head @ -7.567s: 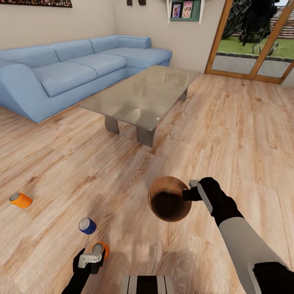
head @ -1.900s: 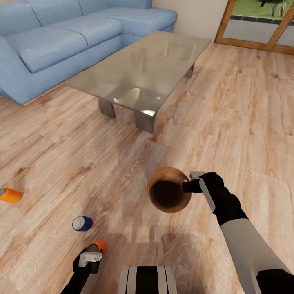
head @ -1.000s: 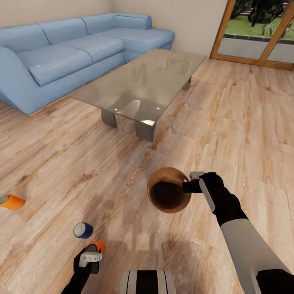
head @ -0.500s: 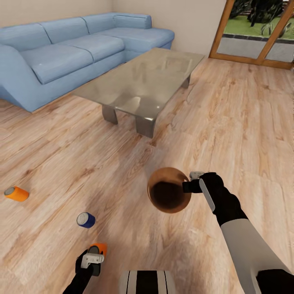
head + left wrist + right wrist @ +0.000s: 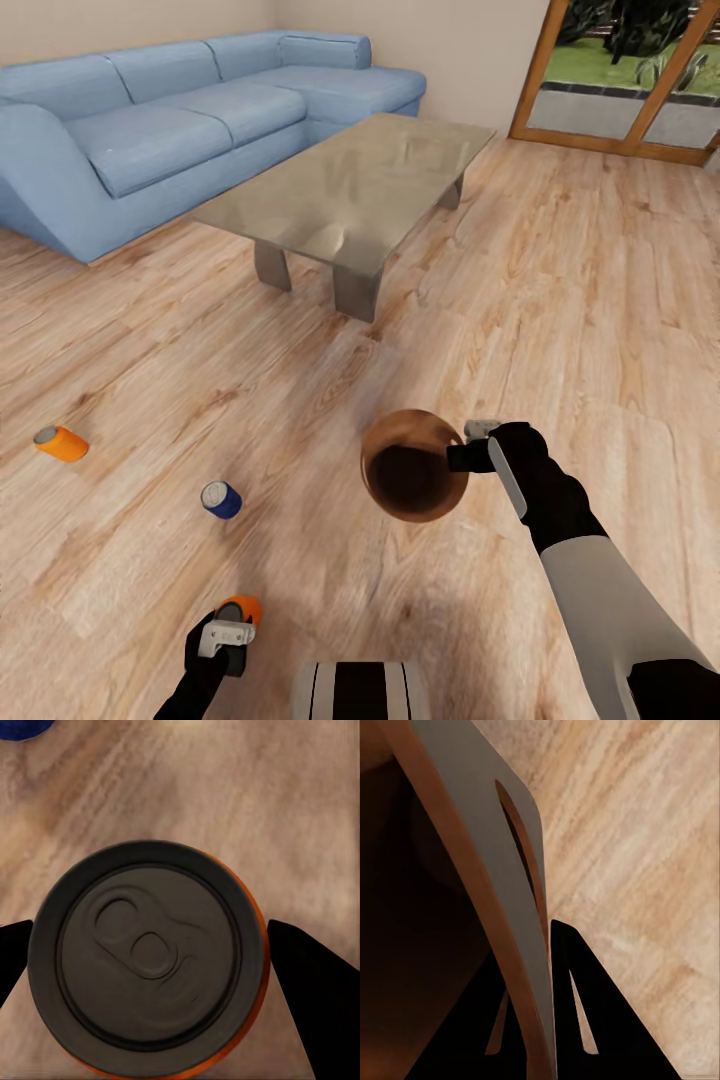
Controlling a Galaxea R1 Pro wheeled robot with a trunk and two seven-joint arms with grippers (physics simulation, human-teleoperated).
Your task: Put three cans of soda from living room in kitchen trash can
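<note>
Nearest the robot, the left gripper is clenched on an orange soda can held low over the wood floor; the left wrist view looks straight down on that can's grey top, with a dark finger close at each side; I cannot tell from there whether the pads actually touch, but the head view suggests a hold. A little farther out, the right gripper is pinched on the rim of the trash can, which hangs above the floor with its brown mouth up toward the camera; the right wrist view shows the grey wall passing between the fingers. Farther on, the blue can stands upright on the floor, and the second orange can lies well apart from it toward the left; beyond them stand the glass table and the blue sofa, so this is the living room, not the kitchen. By my reading the step in hand is the first can, gripped but not yet binned; the next move calls for bringing can and bin mouth together, the can over the opening before letting go; two cans remain. No brand, label or lettering can be read on any can.
</note>
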